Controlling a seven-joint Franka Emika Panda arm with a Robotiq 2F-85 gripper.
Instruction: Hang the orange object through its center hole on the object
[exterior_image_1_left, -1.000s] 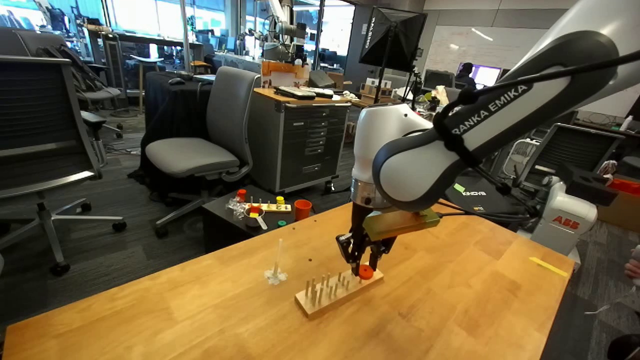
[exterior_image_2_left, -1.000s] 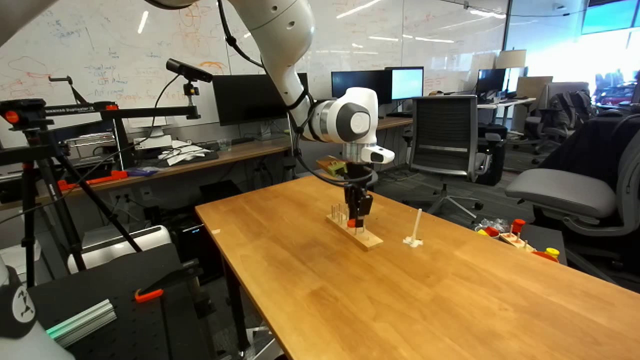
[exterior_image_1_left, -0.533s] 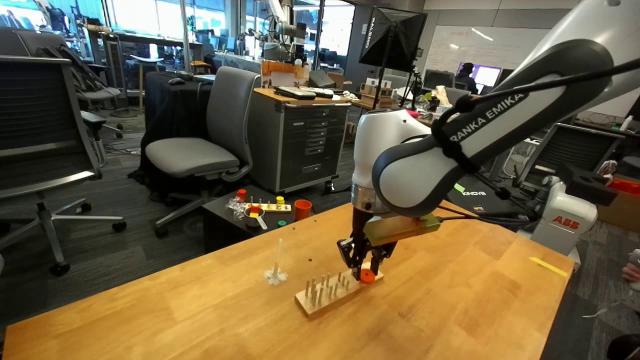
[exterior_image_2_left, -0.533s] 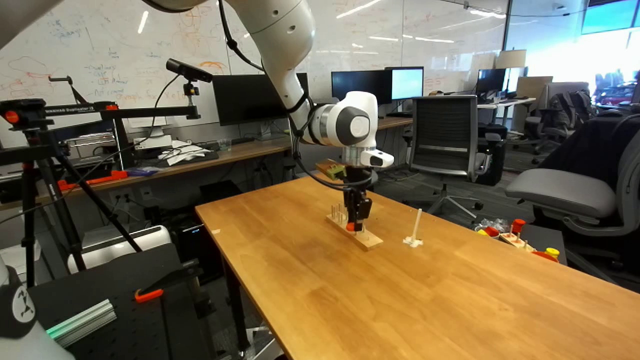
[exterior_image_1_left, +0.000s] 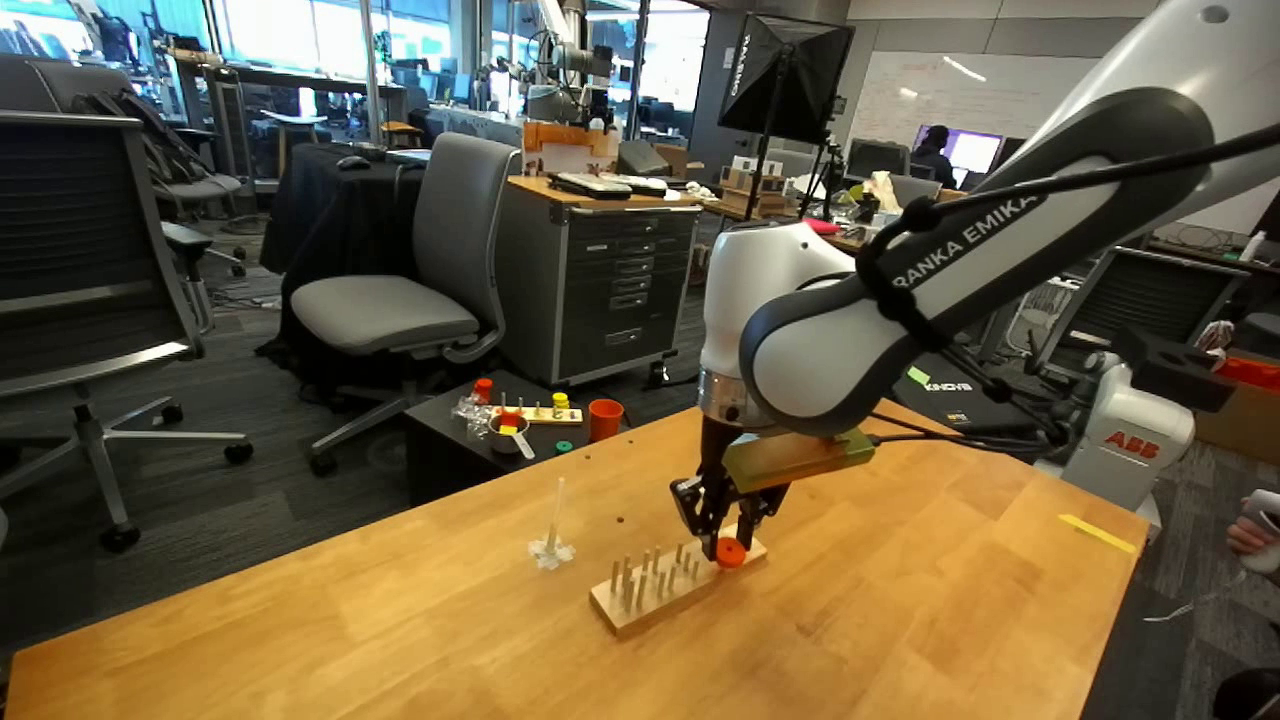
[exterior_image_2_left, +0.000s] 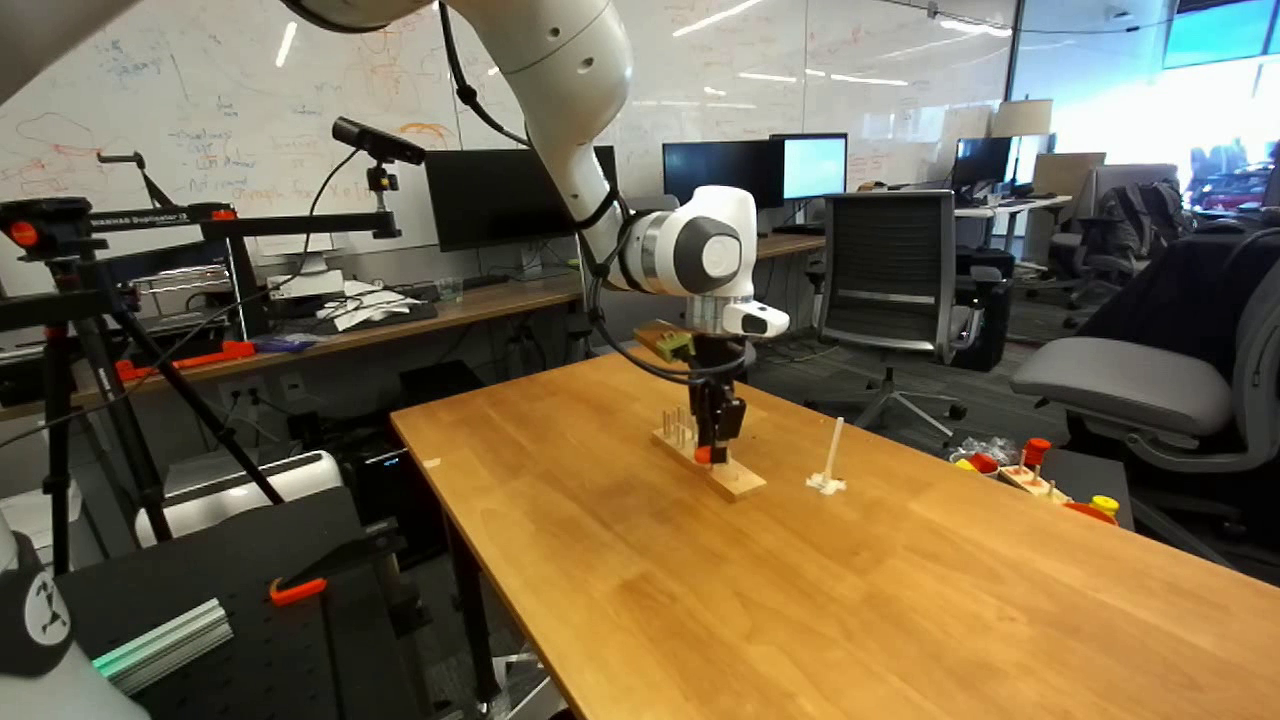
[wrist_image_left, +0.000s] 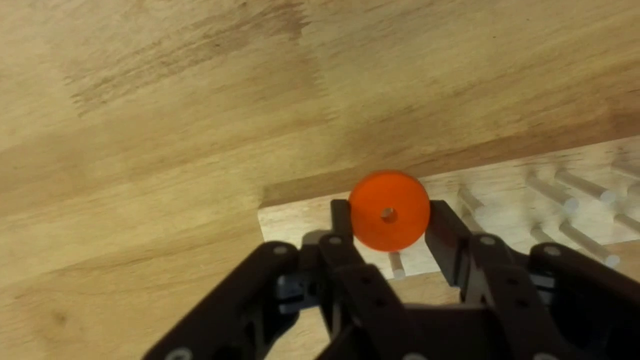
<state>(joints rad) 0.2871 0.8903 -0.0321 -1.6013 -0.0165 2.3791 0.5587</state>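
An orange disc (exterior_image_1_left: 731, 553) with a center hole is between the fingers of my gripper (exterior_image_1_left: 728, 543). In the wrist view, both fingers of the gripper (wrist_image_left: 390, 212) touch opposite sides of the disc (wrist_image_left: 389, 192). A pale spot shows in its hole. The disc is over one end of a wooden pegboard (exterior_image_1_left: 655, 605) with several upright pegs; whether it touches a peg is hidden. In the wrist view, one short peg (wrist_image_left: 397, 265) shows beside the disc, and the board's bare end (wrist_image_left: 290, 217) shows left. The disc also shows in an exterior view (exterior_image_2_left: 703, 455).
A tall pale stick (exterior_image_1_left: 556, 515) stands upright on the wooden table (exterior_image_1_left: 350, 610), apart from the pegboard; it also shows in an exterior view (exterior_image_2_left: 832, 455). Taller pegs (wrist_image_left: 590, 245) stand on the board near the right finger. A low black side table holds an orange cup (exterior_image_1_left: 605, 419).
My gripper has lowered slightly with the orange disc in it. The pegboard and stick have not moved.
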